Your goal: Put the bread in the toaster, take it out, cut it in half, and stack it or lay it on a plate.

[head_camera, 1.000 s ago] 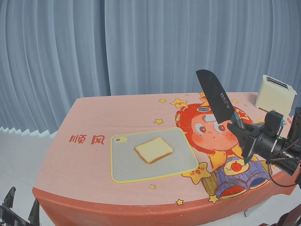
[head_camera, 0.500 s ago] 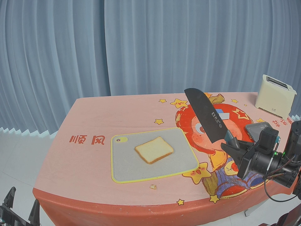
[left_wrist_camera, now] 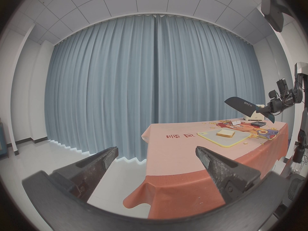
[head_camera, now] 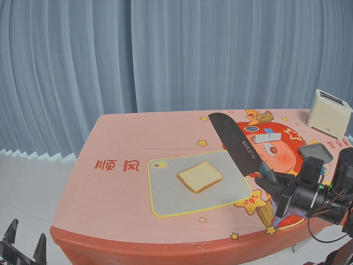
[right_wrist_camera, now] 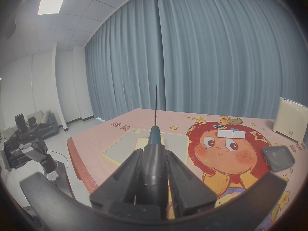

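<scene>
Bread [head_camera: 200, 176], one slice, one board [head_camera: 173, 201]; one knife [head_camera: 235, 144] in clamped right gripper [head_camera: 268, 177]; left gripper [left_wrist_camera: 156, 151] spread.

The bread [head_camera: 200, 176] lies flat in the middle of the cutting board [head_camera: 161, 195]. It is open to reach from above, from the left and from the near edge of the counter [head_camera: 117, 140]. To its right, the knife [head_camera: 237, 144] slants up from the right pincer [head_camera: 267, 176] and bars the board's far right corner. The toaster [head_camera: 329, 114] and a small grey tray [head_camera: 315, 152] sit well apart, far right.
</scene>
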Tool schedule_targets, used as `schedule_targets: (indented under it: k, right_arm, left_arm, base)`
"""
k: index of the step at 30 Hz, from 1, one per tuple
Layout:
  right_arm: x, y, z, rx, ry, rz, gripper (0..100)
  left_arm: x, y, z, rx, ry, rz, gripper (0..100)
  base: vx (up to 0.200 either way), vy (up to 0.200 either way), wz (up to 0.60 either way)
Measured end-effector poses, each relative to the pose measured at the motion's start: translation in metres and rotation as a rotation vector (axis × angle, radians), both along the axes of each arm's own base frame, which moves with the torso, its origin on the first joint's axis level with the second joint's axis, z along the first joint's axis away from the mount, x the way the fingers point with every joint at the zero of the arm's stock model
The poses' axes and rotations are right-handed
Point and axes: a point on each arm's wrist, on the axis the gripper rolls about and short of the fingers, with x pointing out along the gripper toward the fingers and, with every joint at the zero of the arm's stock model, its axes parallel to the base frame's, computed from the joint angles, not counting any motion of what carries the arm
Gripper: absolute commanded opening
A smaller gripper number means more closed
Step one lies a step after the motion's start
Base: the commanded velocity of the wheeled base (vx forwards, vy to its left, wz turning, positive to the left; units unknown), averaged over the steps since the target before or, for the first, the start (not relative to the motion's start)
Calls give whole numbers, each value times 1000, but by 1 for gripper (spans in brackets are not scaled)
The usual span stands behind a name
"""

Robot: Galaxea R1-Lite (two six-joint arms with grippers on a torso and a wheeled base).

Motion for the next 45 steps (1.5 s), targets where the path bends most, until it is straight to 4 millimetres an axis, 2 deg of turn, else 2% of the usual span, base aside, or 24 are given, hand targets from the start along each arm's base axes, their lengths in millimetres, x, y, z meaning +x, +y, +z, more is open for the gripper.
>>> schedule_targets:
  k: [12, 19, 25, 34, 45]
  right_arm:
    - [1, 1, 10, 19, -41, -11, 0]
    - [10, 9, 29, 31, -63, -4, 0]
    - [21, 18, 48, -31, 7, 4, 0]
    - [22, 22, 68, -57, 59, 19, 0]
    - [16, 17, 69, -91, 101, 18, 0]
  left_arm:
    - [0, 0, 0, 0, 1, -3, 100]
    - [0, 0, 0, -1, 1, -3, 100]
    - [0, 0, 0, -1, 1, -3, 100]
    - [0, 0, 0, -3, 1, -3, 100]
    - [0, 0, 0, -2, 0, -1, 100]
  base:
    - [0, 0, 0]
    - [0, 0, 0]
    - [0, 0, 0]
    - [0, 0, 0]
    - [0, 0, 0]
